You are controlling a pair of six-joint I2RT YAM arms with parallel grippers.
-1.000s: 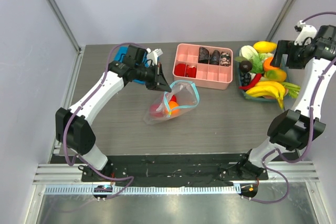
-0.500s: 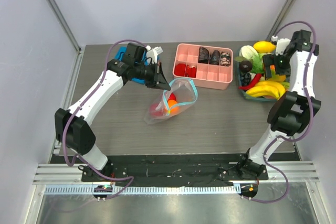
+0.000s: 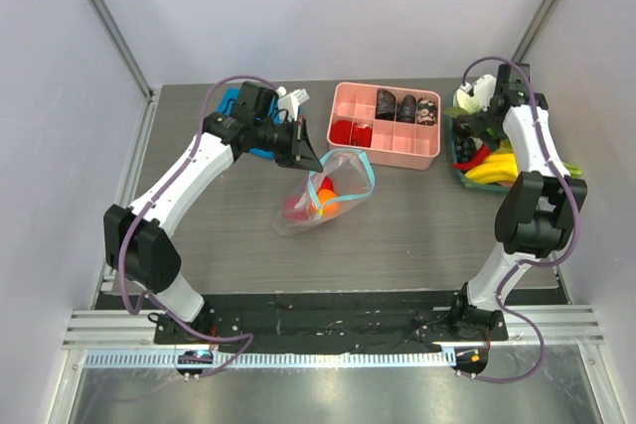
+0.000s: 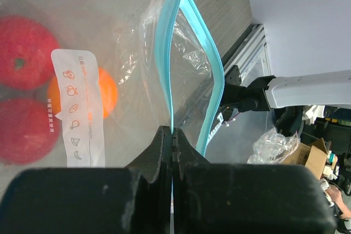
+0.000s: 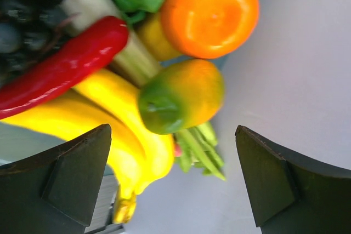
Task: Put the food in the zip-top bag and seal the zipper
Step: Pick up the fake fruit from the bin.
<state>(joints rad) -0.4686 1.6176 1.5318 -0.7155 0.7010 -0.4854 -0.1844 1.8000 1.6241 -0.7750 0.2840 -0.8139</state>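
The clear zip-top bag [image 3: 328, 191] lies mid-table with its mouth held open and raised. Two red pieces [image 4: 22, 53] and an orange [image 4: 107, 94] sit inside, behind the white label [image 4: 77, 108]. My left gripper [image 3: 305, 155] is shut on one side of the teal zipper strip [image 4: 171, 80], pinched between the pads [image 4: 162, 146]. My right gripper [image 5: 173, 127] is open and empty, hovering over the food pile: yellow banana bunch [image 5: 104, 119], orange [image 5: 211, 9], red chili [image 5: 66, 58], green-orange fruit [image 5: 181, 97]. In the top view it [image 3: 475, 124] hangs above the pile.
The food lies in a teal tray [image 3: 467, 178] at the back right. A pink compartment box [image 3: 386, 151] with red and dark pieces stands behind the bag. A blue plastic tray lies behind my left arm. Grey walls close in on both sides.
My right arm has swung in from the far right and now points its open gripper down over the food tray. My left gripper has held the bag's zipper edge still.
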